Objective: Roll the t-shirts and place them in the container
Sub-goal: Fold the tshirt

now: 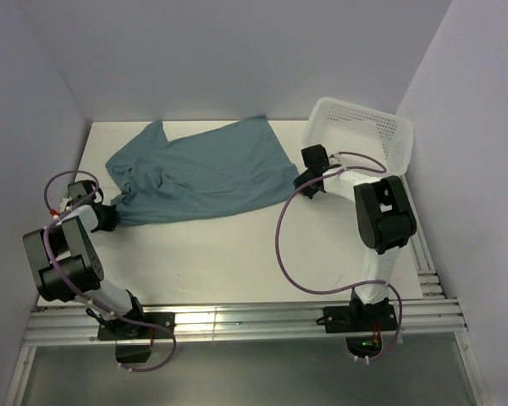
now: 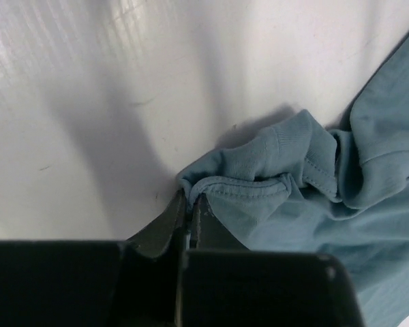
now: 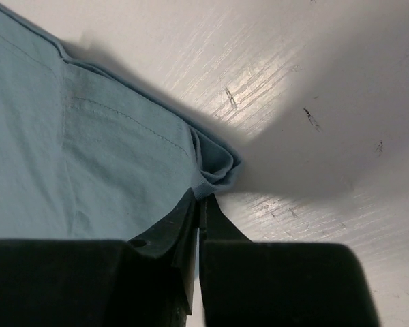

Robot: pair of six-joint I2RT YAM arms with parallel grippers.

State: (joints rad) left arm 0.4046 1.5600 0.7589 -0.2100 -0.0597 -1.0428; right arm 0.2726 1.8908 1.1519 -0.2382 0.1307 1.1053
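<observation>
The dusty teal t-shirt (image 1: 203,173) lies spread and wrinkled across the far half of the white table. My left gripper (image 1: 110,217) is shut on its near left corner, a bunched hemmed edge that shows in the left wrist view (image 2: 273,177). My right gripper (image 1: 300,183) is shut on its right corner, a folded hem that shows in the right wrist view (image 3: 215,170). In each wrist view the jaws stand pressed together with cloth pinched between the tips, left gripper (image 2: 189,201) and right gripper (image 3: 201,201).
A white plastic mesh basket (image 1: 385,127) stands at the far right corner, just behind my right arm. Purple cables loop beside both arms. White walls close the table on the left, back and right. An aluminium rail (image 1: 237,317) runs along the near edge.
</observation>
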